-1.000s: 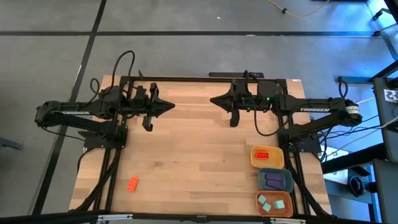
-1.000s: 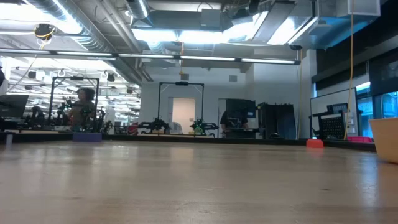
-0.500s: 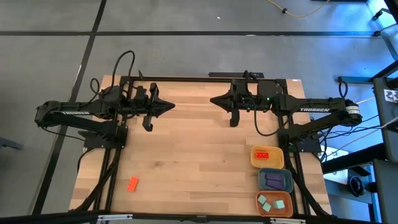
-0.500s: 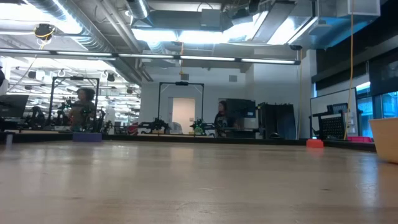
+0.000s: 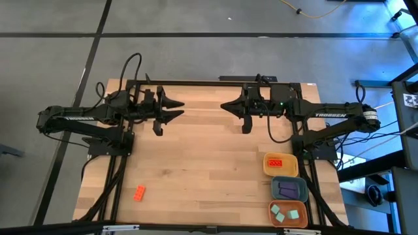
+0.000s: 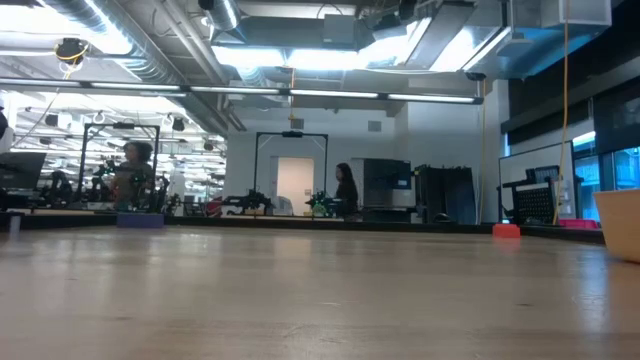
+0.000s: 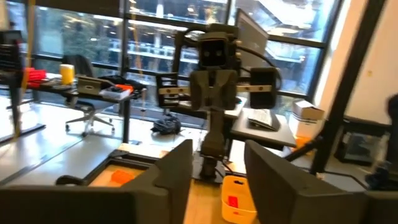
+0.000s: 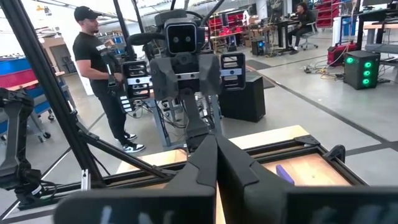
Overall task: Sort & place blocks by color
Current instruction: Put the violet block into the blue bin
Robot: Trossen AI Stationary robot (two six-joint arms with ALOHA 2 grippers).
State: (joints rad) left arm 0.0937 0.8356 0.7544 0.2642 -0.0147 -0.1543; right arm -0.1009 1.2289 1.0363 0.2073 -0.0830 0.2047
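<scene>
Overhead and wrist views of the sorting table. We see one loose orange-red block (image 5: 139,192) lying alone near the table's front-left corner, well apart from the three trays stacked along the front-right edge: the yellow tray (image 5: 281,164) holding a red piece, the blue-grey tray (image 5: 289,188) holding purple bars, and the orange tray (image 5: 288,213) holding teal-green pieces. The left gripper (image 5: 172,109) hangs over the far left part of the table with its fingers apart, a clear gap showing between them in its own wrist view. The right gripper (image 5: 226,105) mirrors it over the far right part, its fingers pressed together and holding nothing.

The relation that matters: the block lies toward the front edge from the left gripper and slightly outboard of it, on the left arm's own side, so we judge the left arm the nearer and the natural one to fetch it. The block's long axis appears to run slightly oblique to the table edges, though at this distance we cannot fix it firmly. Its destination, by colour, would be the yellow tray across the table.
</scene>
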